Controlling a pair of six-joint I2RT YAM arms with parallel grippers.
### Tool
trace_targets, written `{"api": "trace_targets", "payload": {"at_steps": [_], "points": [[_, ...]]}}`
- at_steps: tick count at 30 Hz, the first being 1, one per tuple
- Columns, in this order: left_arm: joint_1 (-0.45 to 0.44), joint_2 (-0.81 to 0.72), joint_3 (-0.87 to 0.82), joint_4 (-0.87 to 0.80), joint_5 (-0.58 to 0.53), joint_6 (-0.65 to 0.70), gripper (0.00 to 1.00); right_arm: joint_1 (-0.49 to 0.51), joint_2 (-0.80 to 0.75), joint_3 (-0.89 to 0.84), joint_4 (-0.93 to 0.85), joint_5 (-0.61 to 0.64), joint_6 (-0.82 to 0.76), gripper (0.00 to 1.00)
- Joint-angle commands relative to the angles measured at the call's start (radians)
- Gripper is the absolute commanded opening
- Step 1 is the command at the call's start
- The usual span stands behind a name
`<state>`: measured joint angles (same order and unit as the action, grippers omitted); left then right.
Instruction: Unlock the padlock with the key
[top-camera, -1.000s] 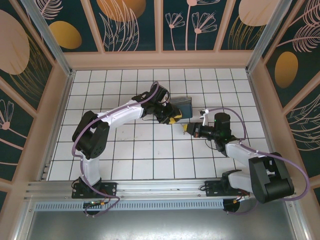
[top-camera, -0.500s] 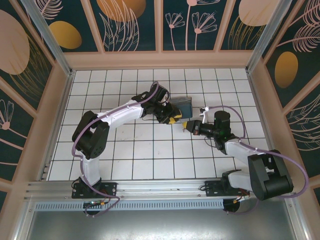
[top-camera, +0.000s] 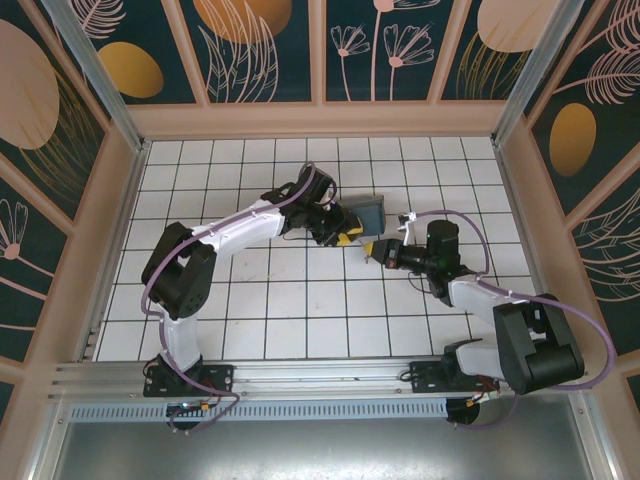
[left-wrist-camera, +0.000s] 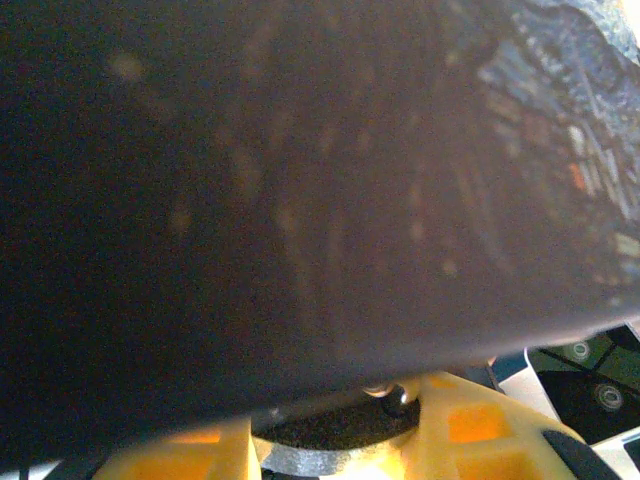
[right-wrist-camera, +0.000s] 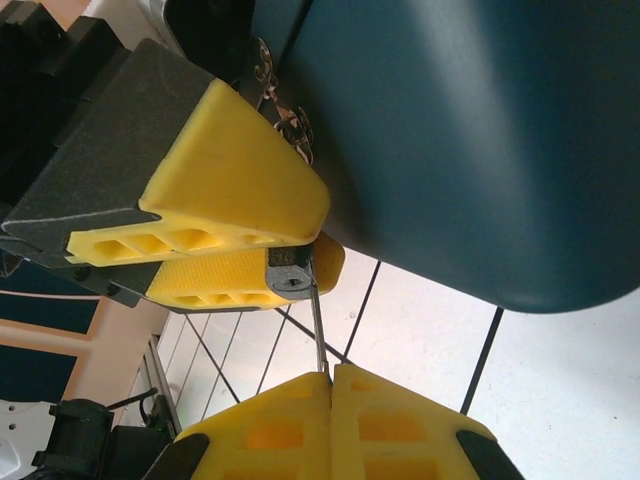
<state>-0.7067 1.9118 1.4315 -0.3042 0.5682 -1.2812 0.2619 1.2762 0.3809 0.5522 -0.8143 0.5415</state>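
Observation:
The padlock (right-wrist-camera: 290, 272) is a small grey body with a slot in its face, and my left gripper (right-wrist-camera: 318, 250) is shut on it between yellow fingers (right-wrist-camera: 230, 170). In the left wrist view the padlock (left-wrist-camera: 320, 455) sits between the same fingers, its silvery shackle (left-wrist-camera: 385, 392) against the dark box (left-wrist-camera: 300, 180). My right gripper (right-wrist-camera: 331, 375) is shut on the key (right-wrist-camera: 316, 330). The thin blade runs up to the right edge of the padlock's face, just beside the slot. From above, the left gripper (top-camera: 347, 237) and right gripper (top-camera: 378, 250) meet below the box (top-camera: 368, 213).
The dark teal box (right-wrist-camera: 480, 150) hangs close above and right of the padlock, with a small chain (right-wrist-camera: 285, 120) at its edge. White tiled floor (top-camera: 300, 300) lies open in front of the arms; the wooden walls (top-camera: 320, 120) enclose it.
The right gripper with the key has moved slightly up and left, closer to the left gripper and padlock. The left arm has stayed put.

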Motion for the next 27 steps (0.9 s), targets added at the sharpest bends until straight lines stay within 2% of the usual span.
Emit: {"api": "trace_targets", "payload": {"at_steps": [1,27], "points": [[0.001,-0.053,-0.018,0.033,0.031,-0.019,0.02,0.007,-0.012,0.022,0.084,-0.018,0.02,0.0],[0.0,-0.056,-0.019,0.032,0.031,-0.021,0.01,0.043,0.017,0.03,0.128,0.029,0.005,0.0]]}}
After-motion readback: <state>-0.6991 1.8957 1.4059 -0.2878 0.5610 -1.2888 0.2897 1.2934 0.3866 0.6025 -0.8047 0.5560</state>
